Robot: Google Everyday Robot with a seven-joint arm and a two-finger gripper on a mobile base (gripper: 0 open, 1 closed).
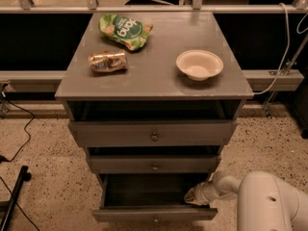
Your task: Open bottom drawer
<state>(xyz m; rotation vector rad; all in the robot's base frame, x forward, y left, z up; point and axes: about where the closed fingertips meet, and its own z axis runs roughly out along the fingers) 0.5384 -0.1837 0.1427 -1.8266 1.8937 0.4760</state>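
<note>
A grey cabinet has three drawers. The bottom drawer (155,213) is pulled out, its slim front panel at the lower edge of the view with a small round knob at centre and its dark inside showing. My gripper (195,196) sits at the drawer's right inner side, just behind the front panel, at the end of a white arm (269,201) that comes in from the lower right. The middle drawer (155,164) and the top drawer (153,134) stand slightly out above it.
On the cabinet top (154,76) lie a green snack bag (124,31), a gold-brown can on its side and a white bowl (199,64). Speckled floor surrounds the cabinet. Black cables and a dark stand leg (14,196) lie at the left. A rail runs behind.
</note>
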